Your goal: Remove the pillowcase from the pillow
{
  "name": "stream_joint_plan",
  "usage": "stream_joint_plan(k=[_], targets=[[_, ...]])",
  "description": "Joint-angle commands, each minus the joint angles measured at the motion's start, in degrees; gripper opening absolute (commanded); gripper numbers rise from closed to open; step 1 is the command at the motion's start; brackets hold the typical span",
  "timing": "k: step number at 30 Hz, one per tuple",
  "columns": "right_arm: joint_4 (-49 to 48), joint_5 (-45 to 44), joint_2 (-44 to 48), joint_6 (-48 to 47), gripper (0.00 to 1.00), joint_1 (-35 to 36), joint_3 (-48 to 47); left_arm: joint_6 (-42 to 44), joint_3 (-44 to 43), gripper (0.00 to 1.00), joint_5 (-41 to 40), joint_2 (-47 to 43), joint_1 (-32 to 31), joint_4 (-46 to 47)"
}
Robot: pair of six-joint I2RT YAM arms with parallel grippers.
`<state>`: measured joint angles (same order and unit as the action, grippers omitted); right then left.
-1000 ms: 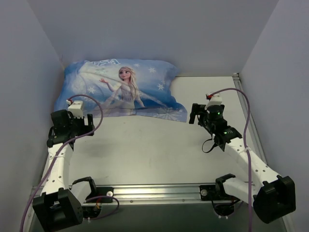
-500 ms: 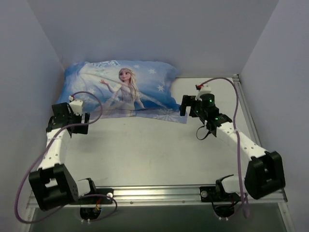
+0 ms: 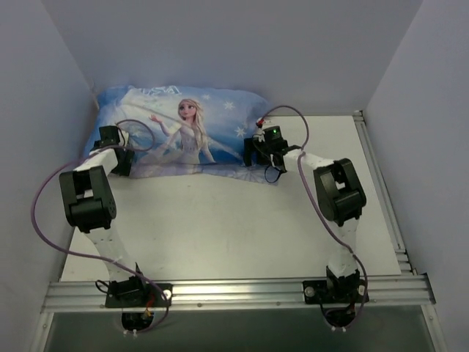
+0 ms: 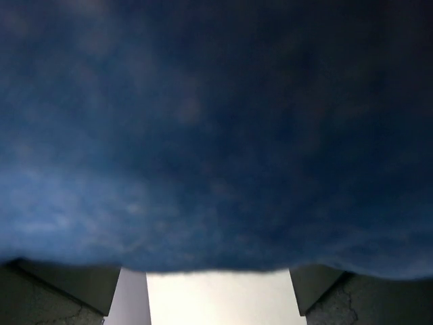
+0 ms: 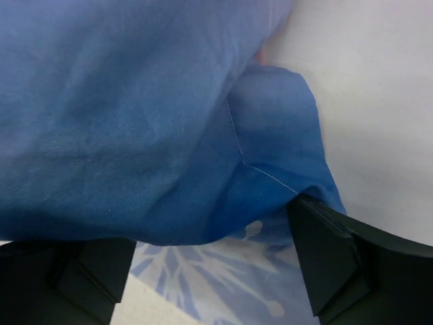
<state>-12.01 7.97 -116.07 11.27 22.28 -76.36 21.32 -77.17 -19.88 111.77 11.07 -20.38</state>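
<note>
The pillowcase point(image 3: 183, 132), blue with a blonde princess and snowflakes, lies at the back left of the table and bulges over the pillow, which is hidden inside it. My left gripper point(image 3: 117, 156) is at its near left edge. In the left wrist view dark blue fabric point(image 4: 216, 135) fills the frame above the open gripper point(image 4: 210, 288), with bare table between the fingers. My right gripper point(image 3: 253, 152) is at the near right corner. Its fingers point(image 5: 325, 264) stand wide apart around the gripper's middle point(image 5: 210, 267), with a blue fold and the snowflake-printed flap point(image 5: 223, 277) between them.
Grey walls close in the table at the back and both sides. A metal rail point(image 3: 234, 293) runs along the near edge at the arm bases. Bare white table point(image 3: 220, 220) lies in front of the pillowcase, and more to its right point(image 3: 322, 139).
Both arms have stretched away from the bases to the pillowcase. The left gripper moved down and forward to its near left edge, the right gripper moved left and farther to its near right corner.
</note>
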Motion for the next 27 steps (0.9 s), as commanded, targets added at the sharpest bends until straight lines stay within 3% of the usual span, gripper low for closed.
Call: stream_joint_plan(k=[1, 2, 3, 4, 5, 7, 10, 14, 23, 27], targets=[[1.9, -0.9, -4.9, 0.3, 0.86, 0.6, -6.5, -0.8, -5.7, 0.96, -6.2, 4.4, 0.1, 3.9], [1.1, -0.7, -5.8, 0.8, 0.79, 0.6, -6.9, 0.0, -5.0, 0.77, -5.5, 4.0, 0.1, 5.9], [0.3, -0.5, -5.9, 1.1, 0.70, 0.3, -7.0, 0.3, -4.6, 0.42, -4.7, 3.7, 0.0, 7.4], [-0.5, -0.4, -5.7, 1.6, 0.39, 0.1, -6.4, 1.2, -4.1, 0.11, -4.8, 3.5, 0.0, 8.2], [-2.0, -0.3, -5.1, 2.4, 0.25, -0.2, -6.2, 1.9, -2.4, 0.02, -5.5, 3.3, -0.3, 11.1], [-2.4, -0.1, -4.4, 2.8, 0.00, -0.4, -6.3, 4.9, 0.2, 0.02, -7.4, 2.1, -0.7, 14.8], [-1.4, 1.1, -1.2, 2.5, 0.00, -0.1, -6.3, 5.2, 5.1, 0.02, -8.9, -2.1, 0.0, 19.3], [-1.5, 2.9, 11.2, 1.0, 0.00, 1.8, -1.9, 3.5, 7.8, 0.02, -1.5, -10.6, 3.1, 18.5], [11.8, -2.3, 32.2, -5.3, 0.00, 9.8, -7.4, 3.2, 5.4, 0.02, 11.4, -31.9, 6.7, 2.0], [17.0, -1.2, 38.4, -2.2, 0.00, 12.9, -13.4, 3.3, 0.4, 0.02, 19.7, -37.1, 6.9, -13.4]])
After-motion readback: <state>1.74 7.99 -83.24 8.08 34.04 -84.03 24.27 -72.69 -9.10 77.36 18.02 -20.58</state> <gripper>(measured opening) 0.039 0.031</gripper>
